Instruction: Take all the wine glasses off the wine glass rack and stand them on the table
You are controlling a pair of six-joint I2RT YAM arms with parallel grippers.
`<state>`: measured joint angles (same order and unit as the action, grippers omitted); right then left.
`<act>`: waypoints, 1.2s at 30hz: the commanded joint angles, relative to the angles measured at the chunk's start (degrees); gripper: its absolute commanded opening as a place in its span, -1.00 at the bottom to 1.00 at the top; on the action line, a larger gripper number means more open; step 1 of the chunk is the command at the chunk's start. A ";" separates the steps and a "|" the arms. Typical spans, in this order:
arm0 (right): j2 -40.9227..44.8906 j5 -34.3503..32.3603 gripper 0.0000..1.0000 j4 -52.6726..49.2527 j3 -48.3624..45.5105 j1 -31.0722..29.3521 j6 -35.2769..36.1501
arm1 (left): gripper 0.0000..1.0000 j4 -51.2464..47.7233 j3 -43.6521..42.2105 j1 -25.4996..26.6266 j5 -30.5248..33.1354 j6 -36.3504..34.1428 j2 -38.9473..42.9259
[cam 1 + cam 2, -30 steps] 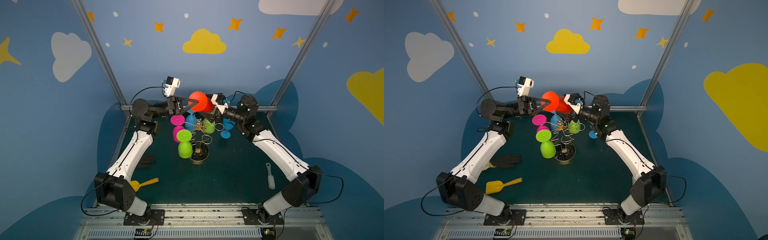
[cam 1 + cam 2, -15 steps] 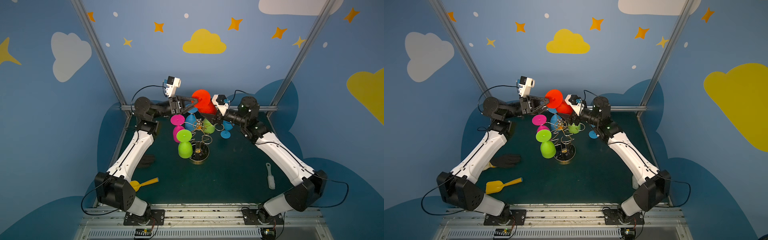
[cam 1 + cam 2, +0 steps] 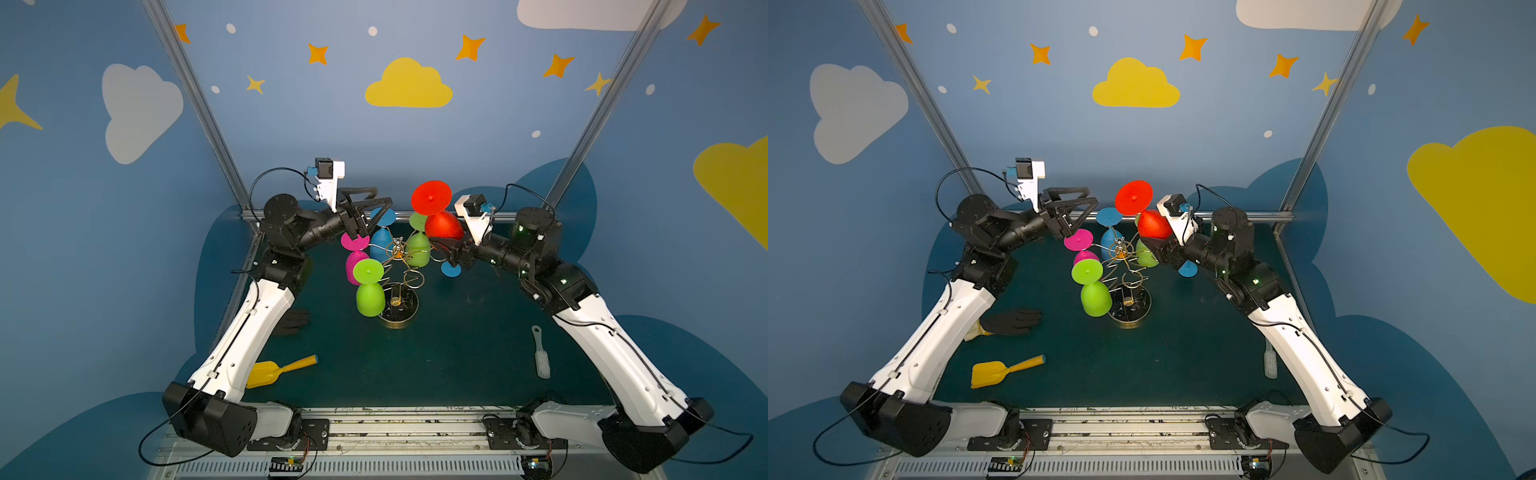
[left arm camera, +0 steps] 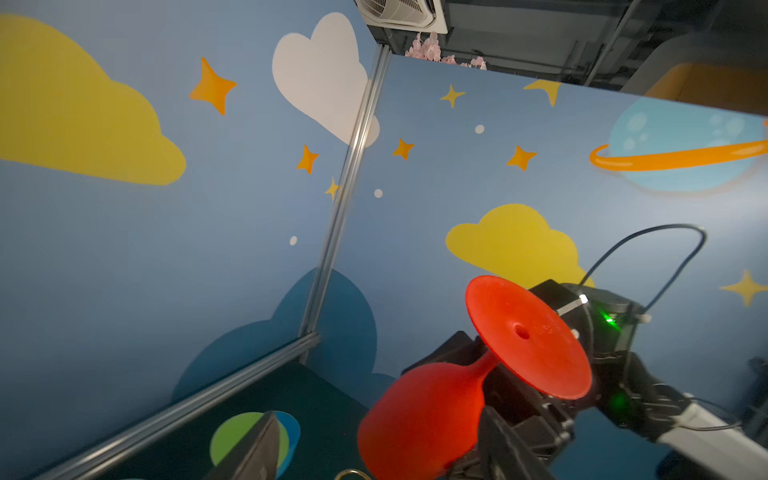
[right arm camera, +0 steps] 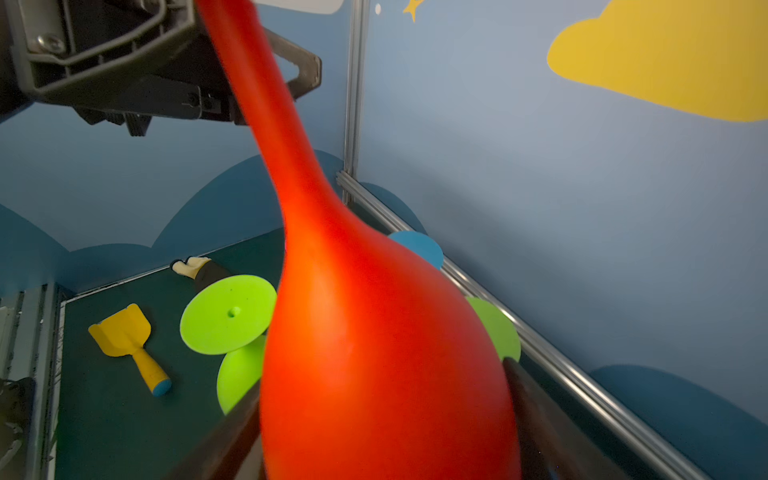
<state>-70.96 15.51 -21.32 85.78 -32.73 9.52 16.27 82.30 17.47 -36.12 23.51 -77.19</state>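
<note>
**Red glass [image 3: 443, 226] off the rack [image 3: 400, 266], carried by the right claw [image 3: 444, 239].**

Nearest on the surface [image 3: 457, 353] lie a scoop [image 3: 281, 370] and a brush [image 3: 540, 361], both well apart from the work. Mid-surface stands the rack, with the other glasses [image 3: 369, 297] hung foot-up in its wire loops so that their bowls dangle free. Beyond and above its top, the right claw is clamped across the red bowl, foot uppermost and tilted. The broad bowl probably gives a surer hold than the thin stem. The glass hangs in the air and appears to touch no loop. The left claw [image 3: 380, 197] hovers near the red foot, fingers apart and empty, seemingly leaving the glass wholly to its partner. What seems to remain is hanging the glass on a loop of the rack.
</note>
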 commanded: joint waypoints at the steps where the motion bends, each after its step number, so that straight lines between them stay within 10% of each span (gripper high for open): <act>1: 1.42 -5.59 -0.58 -9.94 3.43 -0.23 -5.88 | 0.46 2.26 -2.39 1.64 6.64 -21.33 -0.03; 14: -0.83 -4.99 -0.71 -16.69 8.56 -0.34 -7.16 | 0.33 7.09 -3.93 6.42 6.78 -42.13 -1.77; 36: -8.38 -2.50 -0.95 -21.24 15.09 -2.58 -5.74 | 0.12 6.52 -1.36 8.63 3.38 -47.57 -4.32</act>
<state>-78.78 12.38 -41.41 98.72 -34.74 3.46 21.56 78.98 25.91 -31.66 -23.22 -81.43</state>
